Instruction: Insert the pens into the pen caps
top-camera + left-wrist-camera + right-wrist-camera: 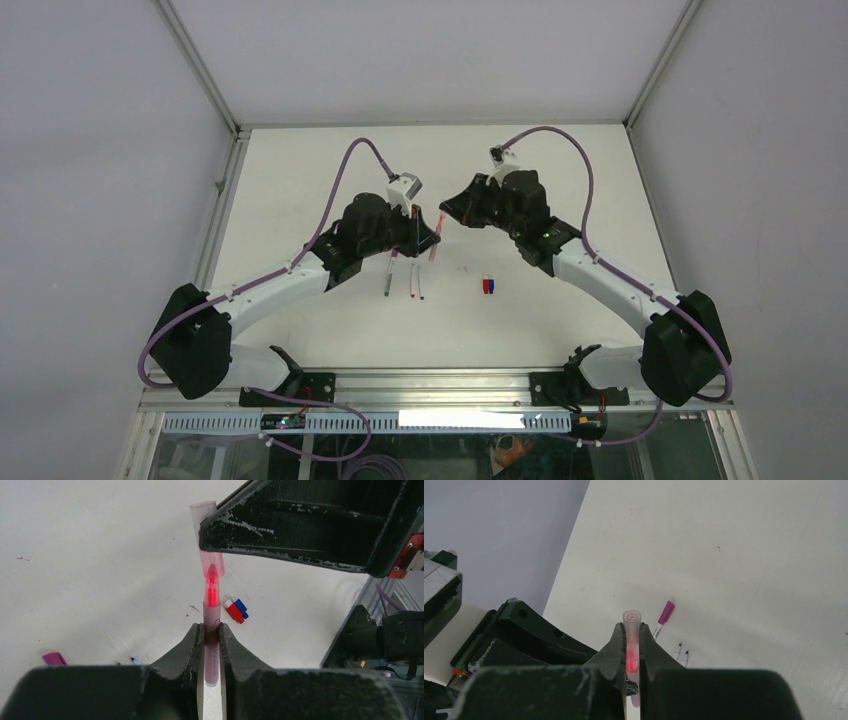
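Observation:
My left gripper (pixel 212 627) is shut on a pink pen (pixel 212 612) and holds it above the table. The pen's red tip sits just inside the open end of a translucent pink pen cap (pixel 209 540). My right gripper (pixel 632 627) is shut on that cap (pixel 632 622). In the top view the two grippers meet at mid-table, left (pixel 428 228) and right (pixel 447 214). A red cap (pixel 234 612) and a blue cap (pixel 241 607) lie side by side on the table. Three more pens (pixel 412 283) lie below the left gripper, one with a magenta cap (pixel 666 613).
The white table (pixel 560 170) is walled by grey panels on the left, back and right. The red and blue caps (pixel 487 285) lie between the two arms. Purple cables loop over both arms. The arm bases stand at the near edge.

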`<state>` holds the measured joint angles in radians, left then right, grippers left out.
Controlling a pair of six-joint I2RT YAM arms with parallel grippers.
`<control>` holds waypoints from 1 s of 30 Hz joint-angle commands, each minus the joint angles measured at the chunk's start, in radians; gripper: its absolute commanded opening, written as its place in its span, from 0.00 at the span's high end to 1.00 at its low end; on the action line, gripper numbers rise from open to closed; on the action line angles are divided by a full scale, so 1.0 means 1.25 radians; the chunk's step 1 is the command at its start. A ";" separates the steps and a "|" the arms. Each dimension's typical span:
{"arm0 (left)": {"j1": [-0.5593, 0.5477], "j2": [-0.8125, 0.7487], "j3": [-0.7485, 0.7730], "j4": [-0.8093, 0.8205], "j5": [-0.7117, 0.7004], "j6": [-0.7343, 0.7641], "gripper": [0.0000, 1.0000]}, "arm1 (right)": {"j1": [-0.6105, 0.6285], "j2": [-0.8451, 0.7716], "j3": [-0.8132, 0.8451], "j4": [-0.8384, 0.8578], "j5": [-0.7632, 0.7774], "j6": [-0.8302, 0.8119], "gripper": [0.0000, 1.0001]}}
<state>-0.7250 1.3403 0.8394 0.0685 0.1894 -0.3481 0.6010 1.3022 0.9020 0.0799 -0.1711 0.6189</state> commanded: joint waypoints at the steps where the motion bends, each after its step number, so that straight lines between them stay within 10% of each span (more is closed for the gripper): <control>1: 0.012 -0.025 0.004 0.052 -0.016 0.009 1.00 | 0.013 -0.039 -0.008 -0.017 -0.010 -0.014 1.00; 30: 0.045 0.025 0.066 0.105 0.053 0.075 1.00 | 0.032 -0.025 -0.038 -0.006 -0.008 0.013 1.00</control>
<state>-0.6918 1.3727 0.8623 0.0746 0.2726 -0.2935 0.6205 1.2652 0.8688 0.0856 -0.1284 0.6231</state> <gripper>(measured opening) 0.123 0.042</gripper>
